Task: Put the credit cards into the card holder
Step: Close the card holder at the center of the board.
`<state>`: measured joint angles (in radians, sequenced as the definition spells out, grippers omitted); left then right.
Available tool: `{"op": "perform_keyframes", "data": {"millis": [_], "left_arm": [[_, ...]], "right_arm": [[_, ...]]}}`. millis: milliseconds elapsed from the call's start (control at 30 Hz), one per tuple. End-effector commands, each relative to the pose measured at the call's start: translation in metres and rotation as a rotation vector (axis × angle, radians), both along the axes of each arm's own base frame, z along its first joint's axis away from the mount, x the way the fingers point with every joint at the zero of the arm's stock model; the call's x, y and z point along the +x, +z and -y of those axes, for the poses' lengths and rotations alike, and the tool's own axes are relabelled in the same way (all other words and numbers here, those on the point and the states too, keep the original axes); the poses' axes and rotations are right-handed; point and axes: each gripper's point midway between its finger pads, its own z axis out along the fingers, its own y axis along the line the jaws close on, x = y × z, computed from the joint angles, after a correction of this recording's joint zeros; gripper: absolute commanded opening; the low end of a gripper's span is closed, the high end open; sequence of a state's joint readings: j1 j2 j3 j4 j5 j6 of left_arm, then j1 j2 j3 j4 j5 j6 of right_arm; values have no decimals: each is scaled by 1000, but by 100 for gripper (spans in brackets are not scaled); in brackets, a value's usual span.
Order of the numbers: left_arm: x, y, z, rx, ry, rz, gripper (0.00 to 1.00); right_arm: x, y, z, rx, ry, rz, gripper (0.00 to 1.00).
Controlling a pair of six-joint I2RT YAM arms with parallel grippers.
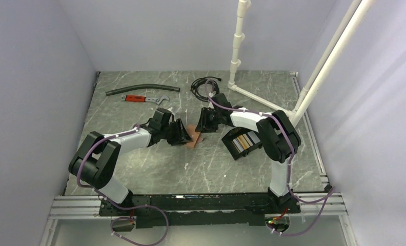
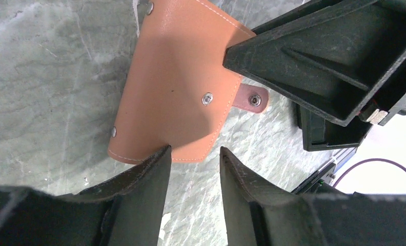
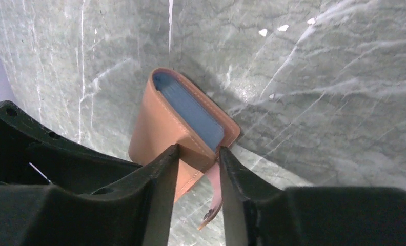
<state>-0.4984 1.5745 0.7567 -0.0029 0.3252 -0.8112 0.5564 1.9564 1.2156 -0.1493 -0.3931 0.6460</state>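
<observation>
The black card holder (image 1: 230, 147) lies on the table right of centre, with gold and brown credit cards (image 1: 244, 141) lying in it. A tan leather snap wallet (image 1: 193, 137) sits between my two grippers. In the right wrist view the wallet (image 3: 155, 128) stands on edge with its mouth open, and a bluish card surface (image 3: 190, 110) shows inside. My right gripper (image 3: 199, 148) is closing on the wallet's corner beside the snap strap. My left gripper (image 2: 195, 149) is open, its tips at the wallet's (image 2: 175, 92) near edge, with bare table between them.
At the back left lie a red-handled wrench (image 1: 139, 98) and a black hose (image 1: 142, 89). A coiled black cable (image 1: 203, 86) sits at the back centre. A white pipe frame (image 1: 313, 77) rises at the back right. Grey walls close in both sides.
</observation>
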Motion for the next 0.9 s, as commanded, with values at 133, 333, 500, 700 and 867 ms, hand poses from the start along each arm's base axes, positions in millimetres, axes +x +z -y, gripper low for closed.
{"op": "perform_keyframes", "data": {"millis": [133,333,500,700,867], "left_arm": [[-13,12,-6,6,-78,-101,55],[13,32,6,-113,-120,-110,36],[19,25,14,-153,-193,-172,20],[32,16,0,-80,-213,-158,2],[36,10,-4,-89,-208,-156,0]], "right_arm": [[-18,-11,1,-16,15,-10,19],[-14,-17,8,-43,8,46,13],[-13,-17,1,-26,86,79,4],[-13,-20,-3,-20,141,95,1],[-14,-22,-4,-26,182,109,0]]}}
